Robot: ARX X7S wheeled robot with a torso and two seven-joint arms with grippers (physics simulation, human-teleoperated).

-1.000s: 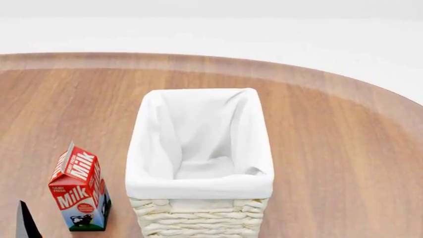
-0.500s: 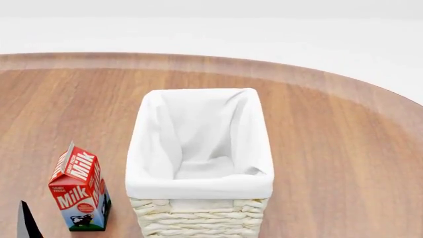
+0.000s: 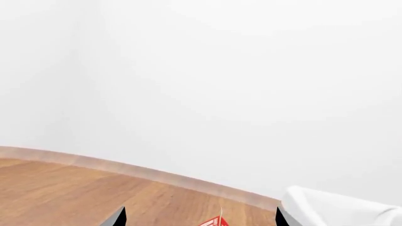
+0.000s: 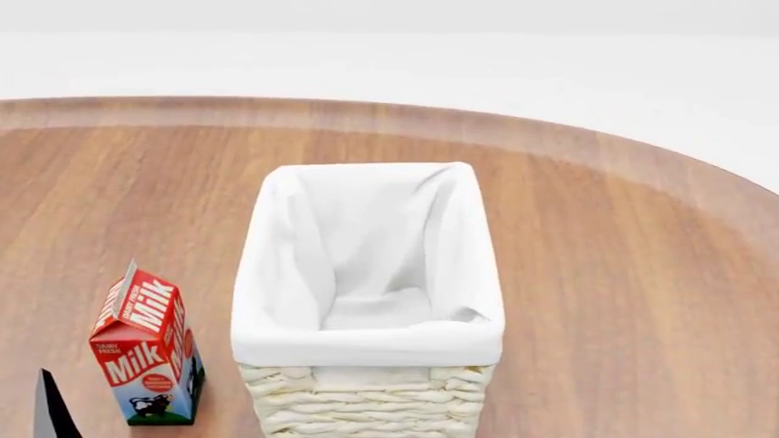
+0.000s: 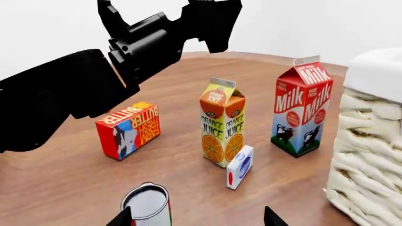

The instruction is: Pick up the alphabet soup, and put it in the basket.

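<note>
The alphabet soup, the blue-labelled can, is out of view in every frame. The basket (image 4: 365,342), cream wicker with a white cloth lining, stands empty at the table's middle. It also shows in the right wrist view (image 5: 367,155), and its cloth rim in the left wrist view (image 3: 333,209). My left gripper (image 3: 199,217) is open and empty to the left of the milk carton (image 3: 217,221). One of its fingertips (image 4: 49,415) shows in the head view. My right gripper (image 5: 196,219) is open and empty, low over the table. A red-and-green can (image 5: 148,205) with a silver top stands just inside one finger.
The milk carton (image 4: 146,351) stands left of the basket and also shows in the right wrist view (image 5: 301,110). An orange juice carton (image 5: 221,123), a butter box (image 5: 129,129) and a small white-and-blue box (image 5: 239,167) stand nearby. My black left arm (image 5: 82,89) hangs above them.
The left fingertip at the head view's bottom left has shifted very slightly. Nothing else has moved.
</note>
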